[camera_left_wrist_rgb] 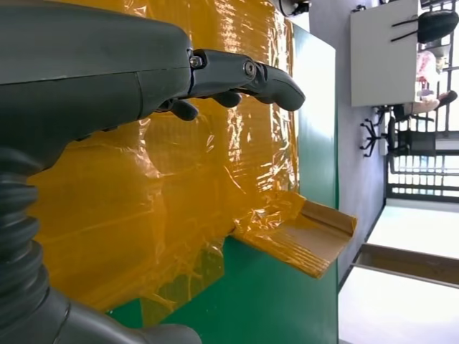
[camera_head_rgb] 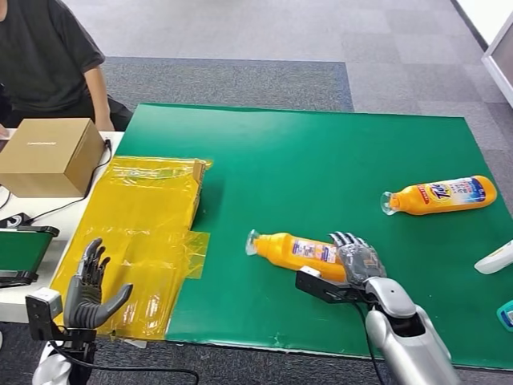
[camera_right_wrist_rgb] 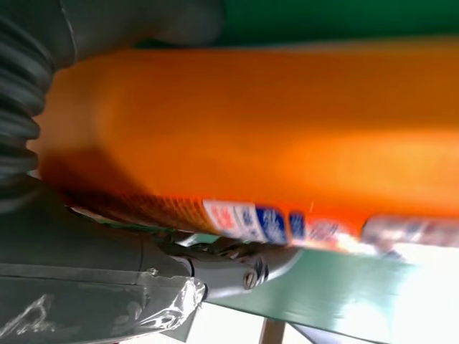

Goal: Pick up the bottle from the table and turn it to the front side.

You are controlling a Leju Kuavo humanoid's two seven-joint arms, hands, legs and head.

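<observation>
**Right hand closed around the base of the near bottle**

The orange bottle [camera_head_rgb: 296, 251] is on its side, seen against the green mat [camera_head_rgb: 314, 152], near the mat's near edge, right of centre. Its clear cap points left; its label faces up and slightly to the far side. The right hand [camera_head_rgb: 358, 261] covers the bottle's base end from above, fingers draped over the far side of the body. In the right wrist view the bottle [camera_right_wrist_rgb: 259, 129] sits against the palm, with a finger [camera_right_wrist_rgb: 238, 269] on one side and the thumb on the other: the hand grips it. Whether the bottle is raised off the mat cannot be determined.

A second orange bottle [camera_head_rgb: 445, 195] lies on its side further right and farther away, well apart.

The left hand [camera_head_rgb: 90, 287] hovers at the near left with fingers spread, holding nothing, over the yellow plastic sheet [camera_head_rgb: 139, 216]. A cardboard box [camera_head_rgb: 51, 156] stands at the far left.
</observation>
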